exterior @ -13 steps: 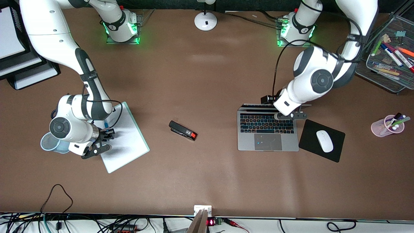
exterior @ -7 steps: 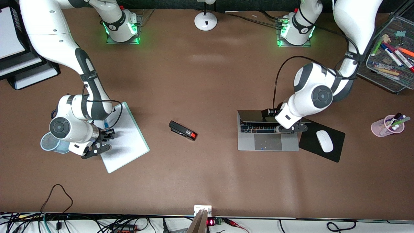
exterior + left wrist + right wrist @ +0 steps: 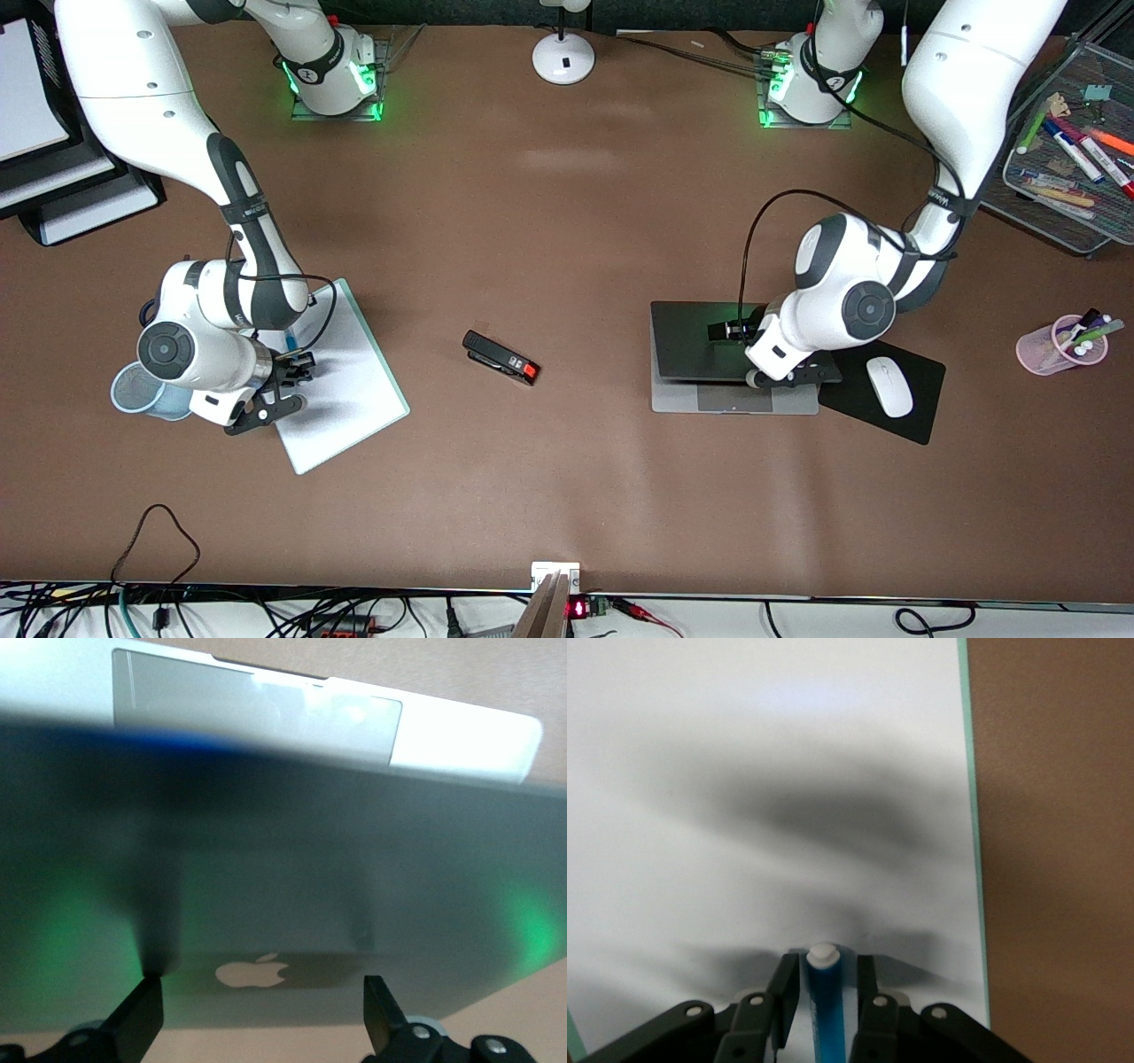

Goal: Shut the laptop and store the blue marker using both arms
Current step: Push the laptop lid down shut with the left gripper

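A black stapler with a red end (image 3: 500,358) lies on the brown table (image 3: 567,221) between the white clipboard (image 3: 350,381) and the silver-grey laptop (image 3: 700,341). Since a second ago the lid was pushed nearly flat by the left gripper (image 3: 261,1014), its fingers spread wide. The slim blue marker (image 3: 825,1005) is between the right gripper's still-open fingers over the clipboard. The keys are hidden.

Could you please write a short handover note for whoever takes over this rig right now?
Left gripper: open, fingers against the laptop lid, which is tilted far down but not flat; a strip of trackpad shows.
Right gripper: partly open around the blue marker, over the white board at the right arm's end of the table.
Done: right gripper placed around the marker, lid mostly lowered.
Left: press the lid fully closed; store the marker, perhaps in the blue cup beside the board.
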`<state>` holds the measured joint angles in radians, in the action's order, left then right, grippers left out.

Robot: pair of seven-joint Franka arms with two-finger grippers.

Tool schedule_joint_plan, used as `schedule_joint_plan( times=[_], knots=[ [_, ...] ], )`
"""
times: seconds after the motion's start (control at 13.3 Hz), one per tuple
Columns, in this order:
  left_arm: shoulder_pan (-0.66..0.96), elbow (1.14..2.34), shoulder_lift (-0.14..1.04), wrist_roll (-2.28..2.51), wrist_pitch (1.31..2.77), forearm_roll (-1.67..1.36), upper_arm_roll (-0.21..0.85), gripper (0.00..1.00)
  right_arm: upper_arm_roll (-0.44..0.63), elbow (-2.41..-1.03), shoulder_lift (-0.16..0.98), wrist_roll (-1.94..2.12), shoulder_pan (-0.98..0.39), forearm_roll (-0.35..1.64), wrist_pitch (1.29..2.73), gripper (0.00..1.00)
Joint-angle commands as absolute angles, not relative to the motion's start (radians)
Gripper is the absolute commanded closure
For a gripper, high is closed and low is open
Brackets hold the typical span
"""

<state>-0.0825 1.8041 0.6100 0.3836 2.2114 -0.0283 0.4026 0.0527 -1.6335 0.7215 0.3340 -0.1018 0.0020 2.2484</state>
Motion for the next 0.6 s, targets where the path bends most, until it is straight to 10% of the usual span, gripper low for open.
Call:
schedule_joint_plan(
  times=[0.0, 0.53],
  knots=[
    [-0.064, 1.752, 0.653, 0.405, 2.206, 0.050, 0.394, 0.00, 0.049, -1.626, 0.726, 0.350, -0.100, 0.006, 2.246, 0.67],
    [-0.060, 1.752, 0.701, 0.423, 2.276, 0.060, 0.387, 0.00, 0.049, -1.617, 0.729, 0.348, -0.097, 0.012, 2.246, 0.88]
  ],
)
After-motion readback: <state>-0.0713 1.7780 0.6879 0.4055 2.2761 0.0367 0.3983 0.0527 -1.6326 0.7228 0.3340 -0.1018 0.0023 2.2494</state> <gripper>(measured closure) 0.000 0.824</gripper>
